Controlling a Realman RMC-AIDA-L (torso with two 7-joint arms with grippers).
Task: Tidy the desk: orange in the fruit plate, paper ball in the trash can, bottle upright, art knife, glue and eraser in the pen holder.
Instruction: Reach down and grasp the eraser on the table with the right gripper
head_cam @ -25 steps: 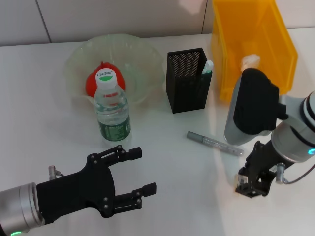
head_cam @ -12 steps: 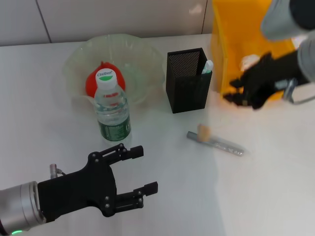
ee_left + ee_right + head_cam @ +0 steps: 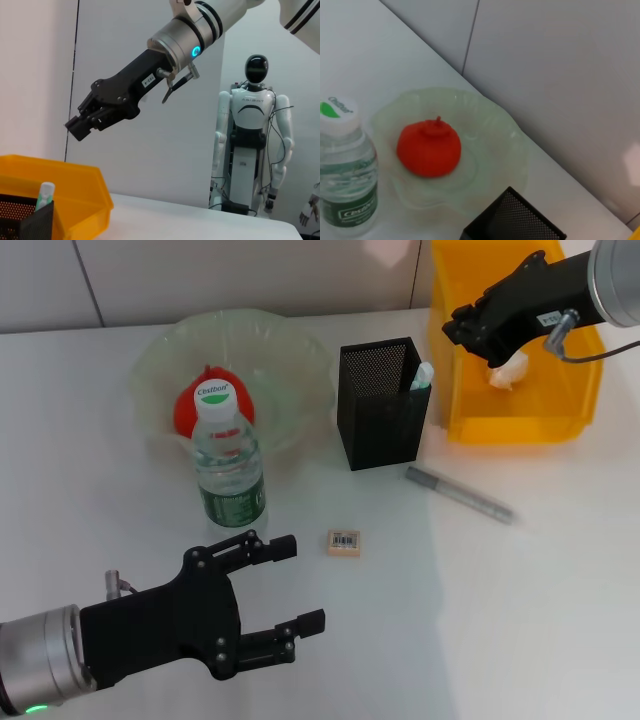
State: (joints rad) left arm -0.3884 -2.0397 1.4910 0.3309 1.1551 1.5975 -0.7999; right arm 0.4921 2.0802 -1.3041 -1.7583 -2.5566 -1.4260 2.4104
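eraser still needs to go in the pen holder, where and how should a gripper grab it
The eraser lies flat on the table, label up, apart from the bottle and art knife. Probably best taken from straight above, fingers closing across two opposite side edges, since only its thin sides offer grip.

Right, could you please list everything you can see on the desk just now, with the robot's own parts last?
Orange: one, orange-red, in the fruit plate.
Fruit plate: one, clear greenish, far left.
Bottle: one, clear with green label, upright before the plate.
Pen holder: one, black mesh, centre, glue inside.
Trash can: one, yellow, far right, paper ball inside.
Art knife: one, silver, lying right of centre.
Eraser: one, tan, lying in the middle.
Left gripper: black, open, near left.
Right gripper: black, over the trash can.
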